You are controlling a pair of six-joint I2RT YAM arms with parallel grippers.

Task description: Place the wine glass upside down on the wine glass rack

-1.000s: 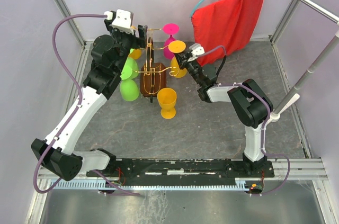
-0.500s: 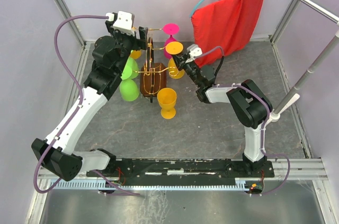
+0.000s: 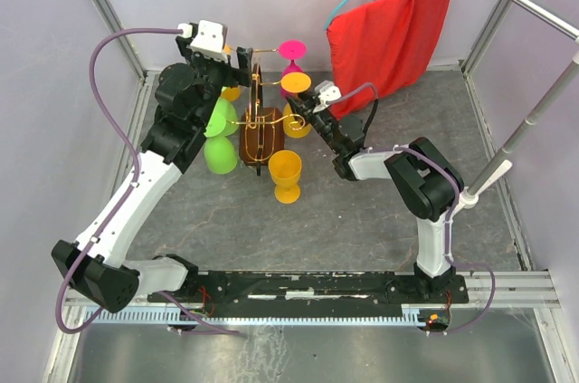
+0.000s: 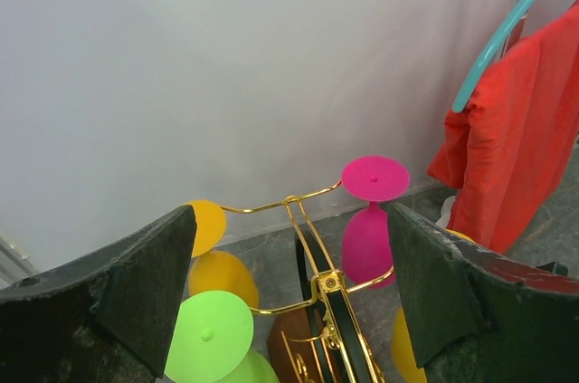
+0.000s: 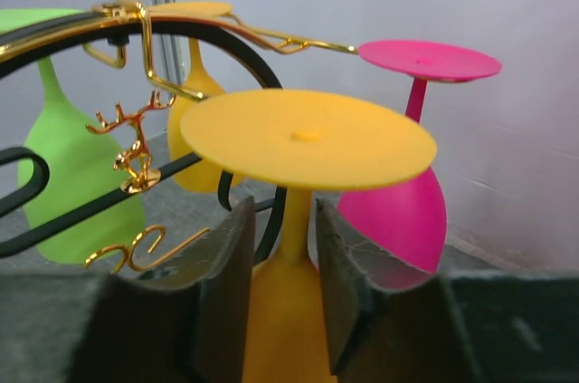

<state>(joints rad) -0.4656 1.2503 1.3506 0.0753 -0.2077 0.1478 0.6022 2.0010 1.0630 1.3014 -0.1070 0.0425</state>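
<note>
The gold wire wine glass rack [image 3: 256, 122] stands on its brown wooden base at the back middle; it also shows in the left wrist view [image 4: 326, 291] and the right wrist view [image 5: 136, 30]. My right gripper [image 3: 304, 110] [image 5: 284, 213] is opening around an upside-down yellow wine glass [image 3: 296, 82] [image 5: 308, 143]. Its fingers are around the stem just below the foot, letting go of the glass beside the rack's right arms. My left gripper [image 3: 242, 62] [image 4: 289, 220] is open and empty, hovering over the rack's top.
A pink glass [image 3: 291, 52] [image 4: 366, 238], green glasses [image 3: 218, 134] and an orange one [image 4: 217, 279] hang inverted on the rack. Another yellow glass [image 3: 286, 175] stands upright in front of it. A red cloth [image 3: 391, 34] hangs at the back right.
My right gripper has moved a little left toward the rack, carrying the yellow glass. My left gripper has barely moved.
</note>
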